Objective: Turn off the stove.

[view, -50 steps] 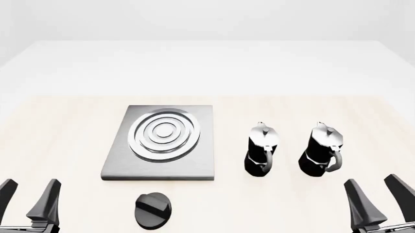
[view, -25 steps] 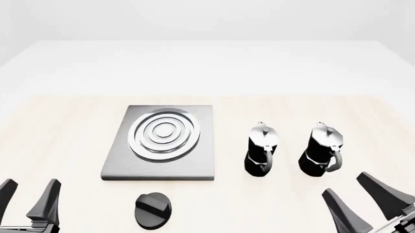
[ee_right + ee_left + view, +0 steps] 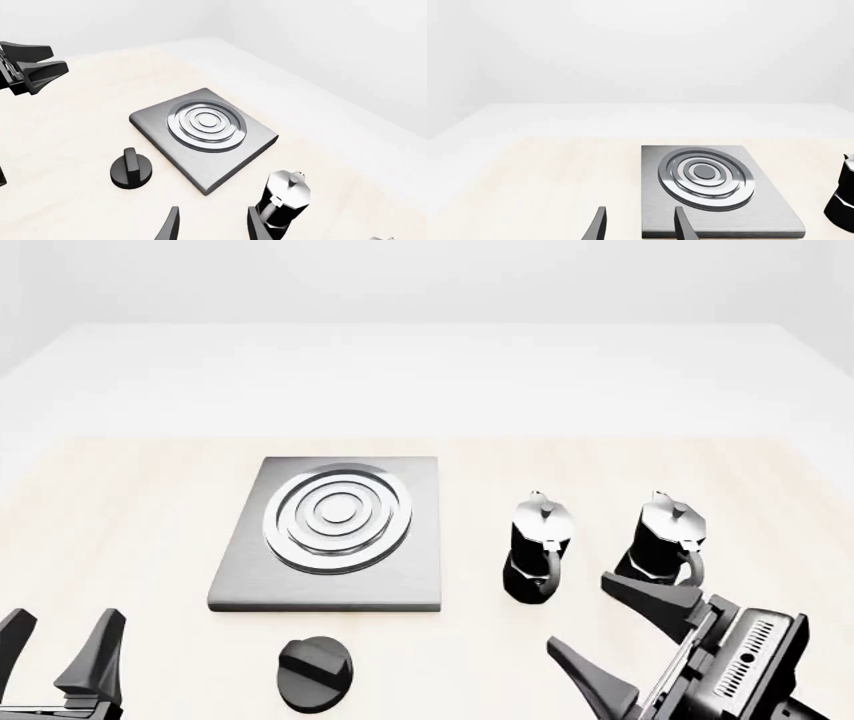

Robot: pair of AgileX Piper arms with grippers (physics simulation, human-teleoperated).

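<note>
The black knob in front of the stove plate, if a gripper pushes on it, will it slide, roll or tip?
The knob is a low, flat round disc, so tipping or rolling looks unlikely. Its raised bar should give fingers something to grip and twist. It sits apart from the stove plate; whether it is fixed to the table cannot be told, so a sideways push might slide it.

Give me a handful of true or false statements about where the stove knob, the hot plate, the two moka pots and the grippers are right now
1. The knob sits on the table, apart from the stove plate. True.
2. A moka pot stands on the stove plate. False: both moka pots stand on the table beside it.
3. The right gripper is open and holds nothing. True.
4. The left gripper is clamped on the knob. False: it is open, apart from the knob.
</note>
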